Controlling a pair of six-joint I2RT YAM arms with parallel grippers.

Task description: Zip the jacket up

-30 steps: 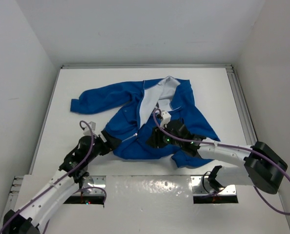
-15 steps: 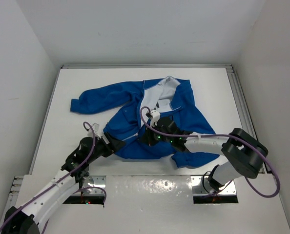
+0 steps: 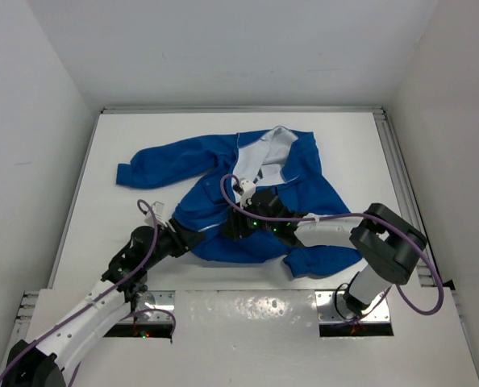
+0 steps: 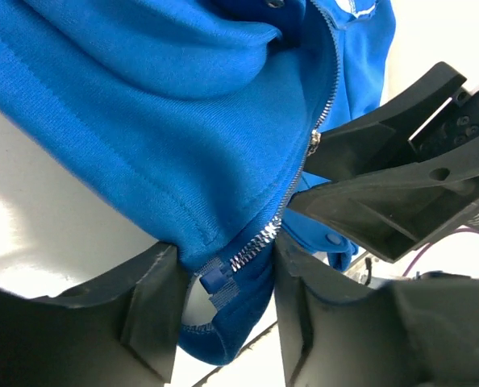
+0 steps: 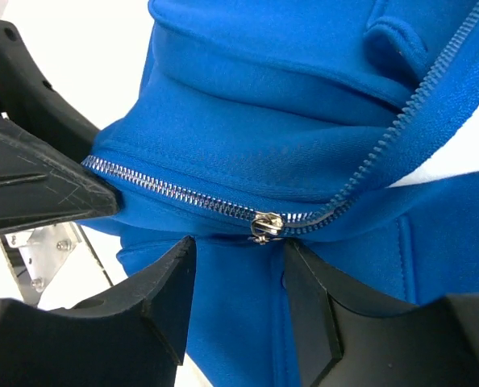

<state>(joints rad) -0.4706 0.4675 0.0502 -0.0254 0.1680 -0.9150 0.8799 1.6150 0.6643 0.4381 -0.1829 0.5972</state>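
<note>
The bright blue jacket (image 3: 193,156) lies spread on the white table (image 3: 110,218), its collar and white lining at the far side. My left gripper (image 3: 196,239) is closing on the bottom hem at the zipper's lower end (image 4: 223,274), with the fabric bunched between its fingers (image 4: 147,310). My right gripper (image 3: 233,227) is open over the front of the jacket. Its fingertips (image 5: 171,278) straddle blue fabric just below the silver zipper slider (image 5: 265,224) and do not touch it. The zipper (image 5: 175,192) is closed from the hem to the slider and open beyond it.
The two grippers are very close together: the right one (image 4: 385,189) fills the right of the left wrist view, and the left one (image 5: 30,189) shows at the left of the right wrist view. White walls enclose the table; a metal rail (image 3: 397,177) runs along its right edge.
My right gripper has moved left along the jacket front to the zipper slider, close to the left gripper. The left gripper is now closing on the hem and has barely shifted.
</note>
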